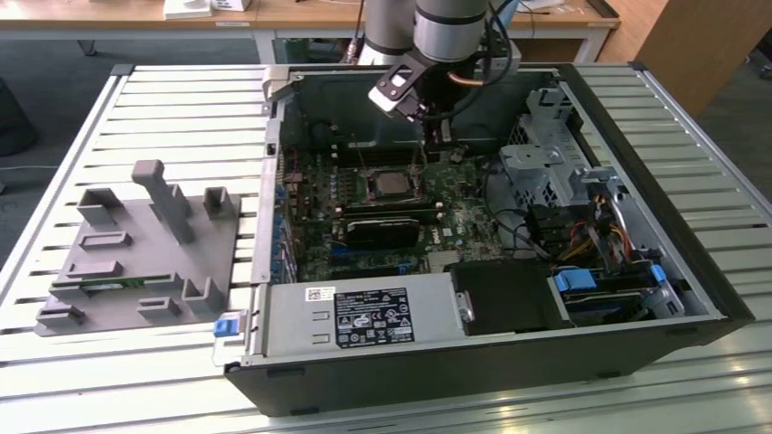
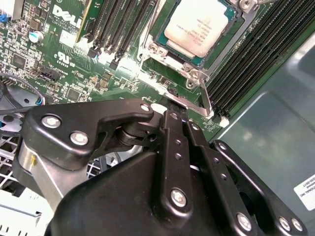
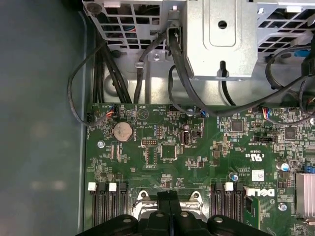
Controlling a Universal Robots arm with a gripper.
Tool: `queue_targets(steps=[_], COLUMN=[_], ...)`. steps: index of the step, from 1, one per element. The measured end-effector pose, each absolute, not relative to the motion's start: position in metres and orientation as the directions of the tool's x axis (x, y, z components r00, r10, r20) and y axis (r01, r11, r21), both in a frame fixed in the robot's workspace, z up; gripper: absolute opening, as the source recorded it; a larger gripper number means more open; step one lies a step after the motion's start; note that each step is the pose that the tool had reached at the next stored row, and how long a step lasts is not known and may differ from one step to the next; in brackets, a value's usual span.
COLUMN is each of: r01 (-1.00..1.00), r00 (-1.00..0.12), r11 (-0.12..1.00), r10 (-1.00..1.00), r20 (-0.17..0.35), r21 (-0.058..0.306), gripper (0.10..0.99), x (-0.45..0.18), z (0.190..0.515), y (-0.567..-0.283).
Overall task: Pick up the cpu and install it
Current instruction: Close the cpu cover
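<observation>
- The gripper (image 1: 432, 136) hangs inside the open computer case (image 1: 675, 298), low over the motherboard (image 1: 465, 226) at the far side of the socket as the exterior view has it.
- Fingers are pressed together: in the first wrist view the two black fingertips of the gripper (image 3: 169, 195) meet along one thin seam.
- In the second wrist view the gripper (image 2: 173, 104) tip sits right at the edge of the socket frame (image 2: 162, 54), just beside a bright metal lever (image 2: 205, 101). Whether it is touching the metal, I cannot tell.
- And there's the cpu (image 2: 199, 25): silver top up, lying flat in the socket, framed by the metal bracket, apart from the fingertips.
- The exterior view agrees: the cpu (image 1: 389, 184) is seated in the middle of the board, with the gripper just beyond it toward the case's back wall.
- Black memory slots (image 2: 256, 54) run along both sides of the socket.
- In the first wrist view, a round coin cell (image 3: 122, 131) sits on the green board, with a metal drive cage (image 3: 221, 34) and dark cables (image 3: 106, 73) past the board's edge.
- Out on the slatted table, on the exterior view's left, the grey tray (image 1: 230, 244) stands well apart from the case, a green memory stick (image 1: 115, 284) lying in one of its slots.
</observation>
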State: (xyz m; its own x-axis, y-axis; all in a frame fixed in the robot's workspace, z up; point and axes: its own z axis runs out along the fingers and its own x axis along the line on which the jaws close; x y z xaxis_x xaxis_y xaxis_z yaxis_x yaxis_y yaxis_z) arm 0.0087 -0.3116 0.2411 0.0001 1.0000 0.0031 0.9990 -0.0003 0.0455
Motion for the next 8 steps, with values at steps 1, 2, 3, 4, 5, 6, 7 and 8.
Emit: queue_targets(steps=[1, 2, 3, 4, 5, 6, 7, 8], r01=[0.999, 0.999, 0.999, 0.999, 0.999, 0.999, 0.999, 0.999], r00=[0.0, 0.0, 0.0, 0.0, 0.0, 0.0, 0.0, 0.0], r11=[0.0, 0.0, 0.0, 0.0, 0.0, 0.0, 0.0, 0.0], r10=[1.0, 1.0, 1.0, 1.0, 1.0, 1.0, 1.0, 1.0], r20=[0.003, 0.003, 0.003, 0.003, 0.003, 0.003, 0.004, 0.003], r21=[0.046, 0.045, 0.046, 0.046, 0.046, 0.046, 0.046, 0.046], gripper=[0.106, 0.106, 0.106, 0.106, 0.106, 0.106, 0.106, 0.106], x=[0.0083, 0.0076, 0.007, 0.0066, 0.0062, 0.0056, 0.0047, 0.0032], z=[0.241, 0.2408, 0.2407, 0.2406, 0.2404, 0.2402, 0.2397, 0.2391], y=[-0.3116, -0.3116, -0.3116, -0.3116, -0.3116, -0.3116, -0.3115, -0.3116])
